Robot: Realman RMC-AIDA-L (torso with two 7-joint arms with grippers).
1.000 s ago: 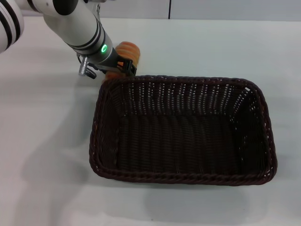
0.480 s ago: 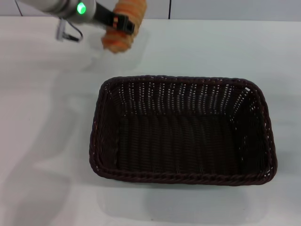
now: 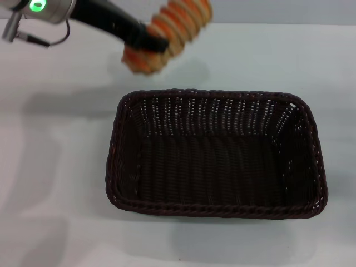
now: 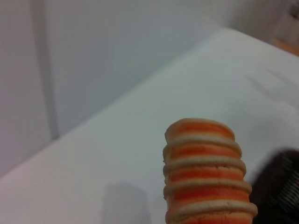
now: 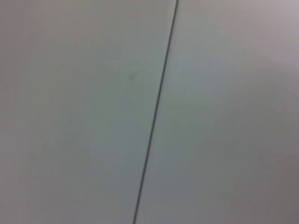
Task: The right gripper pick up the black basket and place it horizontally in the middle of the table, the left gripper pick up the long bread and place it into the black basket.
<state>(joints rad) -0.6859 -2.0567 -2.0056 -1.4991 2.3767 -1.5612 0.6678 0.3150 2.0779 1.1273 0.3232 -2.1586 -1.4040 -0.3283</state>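
Observation:
The black basket (image 3: 216, 154) lies lengthwise across the middle of the white table (image 3: 50, 167), open side up and with nothing in it. My left gripper (image 3: 153, 41) is shut on the long bread (image 3: 169, 33), orange-tan with cream ridges, and holds it in the air above the table behind the basket's far left corner. The bread is tilted. In the left wrist view the bread (image 4: 205, 177) fills the lower middle, with a bit of the basket (image 4: 280, 186) beside it. The right gripper is out of view.
A pale wall runs behind the table's far edge (image 3: 267, 23). The right wrist view shows only a pale surface with a thin dark seam (image 5: 156, 112).
My left gripper has lifted the bread from beside the basket's far left corner, raised it well above the table and carried it to the right.

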